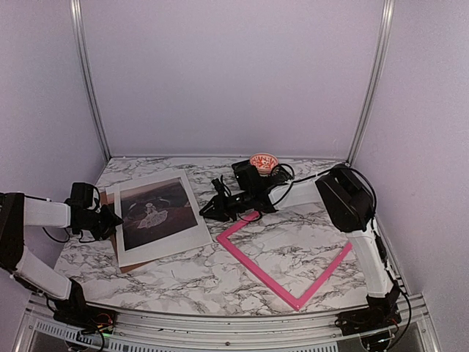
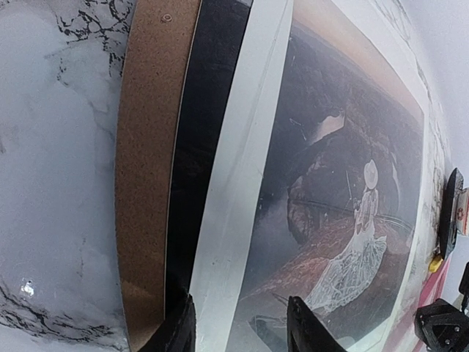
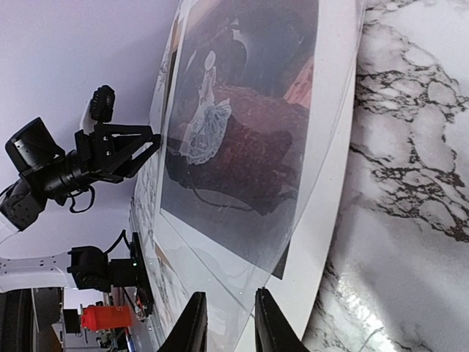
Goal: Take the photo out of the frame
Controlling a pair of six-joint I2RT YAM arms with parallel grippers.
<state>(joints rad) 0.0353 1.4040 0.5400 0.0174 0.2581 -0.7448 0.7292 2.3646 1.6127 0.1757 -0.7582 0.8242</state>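
Note:
The photo [image 1: 154, 209], a dark scene with a white-dressed figure and white margins, lies at the left on a brown backing board [image 1: 126, 267], outside the frame. The pink frame [image 1: 256, 273] lies flat and empty right of centre. A clear sheet [image 3: 242, 242] covers the photo [image 3: 242, 132]; its near edge is raised. My right gripper [image 1: 207, 209] is at the photo's right edge, jaws drawn close around that sheet's edge [image 3: 229, 293], a small gap showing. My left gripper [image 1: 110, 218] stands partly closed over the photo's left margin [image 2: 238, 301], beside the board [image 2: 146, 183].
A small red-and-white bowl [image 1: 263, 161] sits at the back, behind the right arm. Lilac walls and metal posts close in the table on three sides. The right arm hangs over the frame's far corner.

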